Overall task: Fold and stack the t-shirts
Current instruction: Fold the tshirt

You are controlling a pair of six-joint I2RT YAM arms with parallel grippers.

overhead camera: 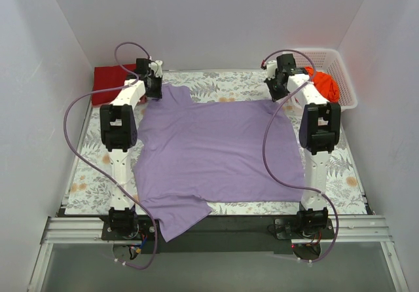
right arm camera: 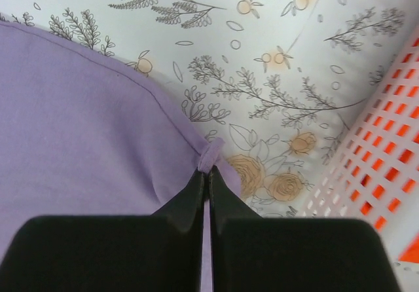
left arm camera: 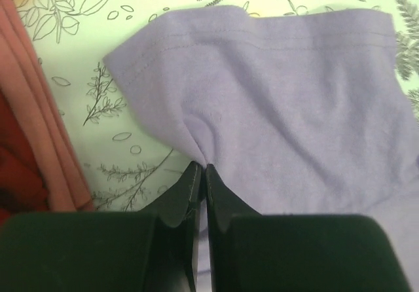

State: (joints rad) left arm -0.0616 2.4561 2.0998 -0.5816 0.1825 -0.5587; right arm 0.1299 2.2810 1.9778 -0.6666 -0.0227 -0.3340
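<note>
Lavender soft-knit t-shirt [overhead camera: 216, 148] lies flat, puckered where left end effector [left arm camera: 201, 169] and right end effector [right arm camera: 206, 172] each pinch its edge; right wrist view shows lattice basket [right arm camera: 357, 167] holes, right of its tips

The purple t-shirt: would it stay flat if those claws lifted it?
Probably floppy: the purple t-shirt puckers where the left gripper and right gripper pinch it. Likely light, since small pinches hold it. It would probably sag between them.

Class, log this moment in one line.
purple shirt: spread out | left end effector: shut on its far edge | right end effector: shut on its far edge | orange shirt: in basket
</note>
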